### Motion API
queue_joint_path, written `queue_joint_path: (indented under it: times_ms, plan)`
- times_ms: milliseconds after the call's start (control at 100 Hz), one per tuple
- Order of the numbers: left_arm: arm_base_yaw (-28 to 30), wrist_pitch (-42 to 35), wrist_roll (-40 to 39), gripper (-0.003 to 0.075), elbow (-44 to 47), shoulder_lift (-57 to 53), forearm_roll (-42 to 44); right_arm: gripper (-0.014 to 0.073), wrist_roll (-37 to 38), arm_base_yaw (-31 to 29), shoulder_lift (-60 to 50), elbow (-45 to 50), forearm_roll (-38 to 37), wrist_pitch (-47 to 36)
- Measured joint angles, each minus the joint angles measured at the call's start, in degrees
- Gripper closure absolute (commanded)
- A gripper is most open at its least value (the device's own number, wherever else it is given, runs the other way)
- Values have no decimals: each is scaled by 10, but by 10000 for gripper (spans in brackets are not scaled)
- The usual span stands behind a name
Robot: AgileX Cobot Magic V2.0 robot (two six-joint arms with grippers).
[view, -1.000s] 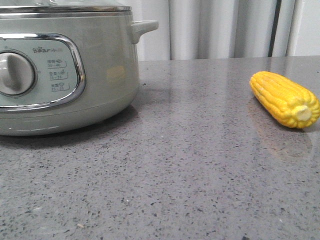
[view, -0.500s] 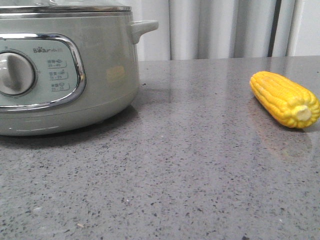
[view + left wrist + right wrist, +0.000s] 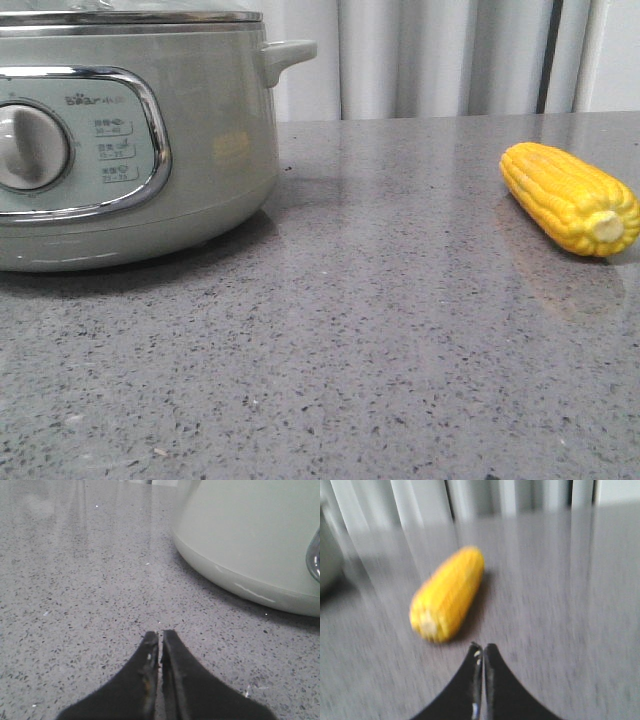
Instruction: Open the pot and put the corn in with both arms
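Pot (image 3: 130, 140) sits at the left of the front frame, lid still on, no change from a second ago. Corn (image 3: 570, 197) lies at the right edge on the grey counter (image 3: 380, 350), same spot, well apart from the pot. Left claw (image 3: 160, 637) is pressed together, empty, low over the counter near the pot's base. Right claw (image 3: 482, 650) is also together, empty, just short of the corn's stub end; that view is motion-blurred, so the arm is probably moving. Nothing grasped yet, task barely started: lid needs lifting, corn needs picking.
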Motion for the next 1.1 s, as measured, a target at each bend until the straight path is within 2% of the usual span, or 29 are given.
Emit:
queue_joint_path:
  times_ms: [120,240,340,500,690,840,950,1100]
  plan:
    - [0,-35,0,741,0,0,-57,665,0,0,0,0,14,-74]
    - [0,-91,0,741,0,0,-253,665,0,0,0,0,33,-90]
    - [0,-123,0,741,0,0,-370,665,0,0,0,0,62,-95]
    - [0,-177,0,741,0,0,-442,665,0,0,0,0,138,-125]
    - [0,-208,0,741,0,0,-466,665,0,0,0,0,170,-150]
    - [0,-245,0,741,-1,0,-466,665,1,0,0,-23,174,-104]
    - [0,-232,0,741,-13,0,-380,665,1,0,0,-67,174,-54]
    - [0,-144,0,741,-86,24,-215,665,1,0,21,-129,135,10]
